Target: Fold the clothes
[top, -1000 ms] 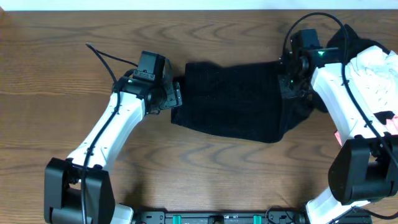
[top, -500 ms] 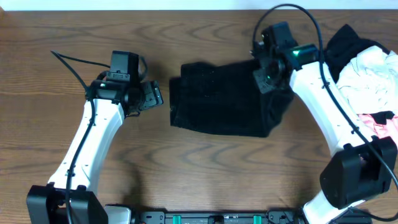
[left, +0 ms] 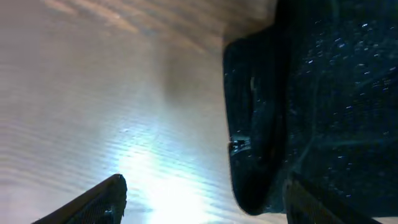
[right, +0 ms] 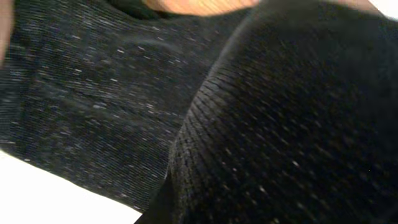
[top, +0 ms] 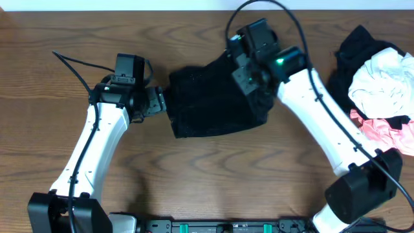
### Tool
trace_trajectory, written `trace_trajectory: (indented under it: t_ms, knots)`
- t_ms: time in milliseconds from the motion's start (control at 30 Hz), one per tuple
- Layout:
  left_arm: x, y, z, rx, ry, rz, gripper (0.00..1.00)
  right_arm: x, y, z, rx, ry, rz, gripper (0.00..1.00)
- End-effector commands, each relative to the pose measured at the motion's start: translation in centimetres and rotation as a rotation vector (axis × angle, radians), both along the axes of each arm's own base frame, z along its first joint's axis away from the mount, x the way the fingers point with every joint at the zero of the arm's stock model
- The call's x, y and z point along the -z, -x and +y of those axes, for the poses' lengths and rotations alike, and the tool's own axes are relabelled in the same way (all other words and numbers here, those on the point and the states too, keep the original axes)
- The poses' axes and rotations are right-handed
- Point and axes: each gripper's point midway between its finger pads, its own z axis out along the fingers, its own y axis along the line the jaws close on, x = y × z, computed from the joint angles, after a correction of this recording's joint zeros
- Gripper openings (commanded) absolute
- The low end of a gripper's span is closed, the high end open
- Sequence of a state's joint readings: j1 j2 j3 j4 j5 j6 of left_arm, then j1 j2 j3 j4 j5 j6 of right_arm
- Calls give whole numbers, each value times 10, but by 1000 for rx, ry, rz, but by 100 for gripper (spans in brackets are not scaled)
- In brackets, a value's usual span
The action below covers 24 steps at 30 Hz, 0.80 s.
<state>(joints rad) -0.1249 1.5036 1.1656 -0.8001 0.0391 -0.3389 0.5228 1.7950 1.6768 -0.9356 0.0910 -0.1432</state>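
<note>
Your left pincer (top: 157, 103) is released, jaws spread wide and gripping nothing, parked just beside the left edge of the large black garment (top: 207, 110). On the left wrist cam you get bare wooden tabletop (left: 93, 93) on one side and that garment's rounded edge (left: 298, 93) on the other. The garment lies mid-tabletop, a bit skewed. Over to the right, your right pincer (top: 249, 79) is clenched on the upper right part of it, with fabric bunched up under the wrist. The right wrist cam is just ribbed black cloth (right: 280, 137) filling the view. Far right, well apart, sits a pile: another black garment (top: 349, 55), a white one (top: 381, 77) on top, and a coral-pink one (top: 378, 126) at the near side.
</note>
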Motion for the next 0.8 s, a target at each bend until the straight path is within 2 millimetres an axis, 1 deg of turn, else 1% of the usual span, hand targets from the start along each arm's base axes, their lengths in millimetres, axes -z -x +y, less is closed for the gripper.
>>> trace_trajectory:
  t_ms: [0, 67, 200, 267, 300, 433, 500, 533, 567, 667, 700, 767]
  knots:
    - [1, 4, 17, -20, -86, 13, 81, -29, 6, 31, -93, -41, -80, 1]
    - [2, 8, 27, -48, -113, 28, 81, -31, 11, 44, -135, -44, -96, 1]
    - [7, 15, 44, -107, -122, 63, 80, -33, 17, 58, -168, -54, -108, 1]
    - [11, 19, 55, -185, -105, 75, 80, -34, 19, 64, -185, -64, -110, 1]
    - [12, 20, 59, -216, -90, 79, 77, -33, 21, 67, -196, -70, -108, 1]
    - [13, 20, 66, -279, 36, 86, 76, -33, 28, 89, -266, -153, -86, 1]
    - [13, 21, 71, -304, 79, 90, 76, -29, 27, 96, -279, -161, -82, 1]
    - [13, 22, 74, -316, 94, 92, 76, -22, 27, 100, -300, -155, -73, 1]
    - [13, 23, 76, -316, 98, 94, 76, -18, 27, 102, -306, -153, -67, 1]
    - [14, 27, 80, -317, 98, 110, 76, 9, 30, 114, -360, -133, -12, 1]
    - [15, 29, 80, -318, 99, 117, 76, 15, 30, 115, -361, -127, -1, 1]
    - [17, 31, 78, -322, 111, 126, 77, 34, 30, 118, -362, -103, 34, 1]
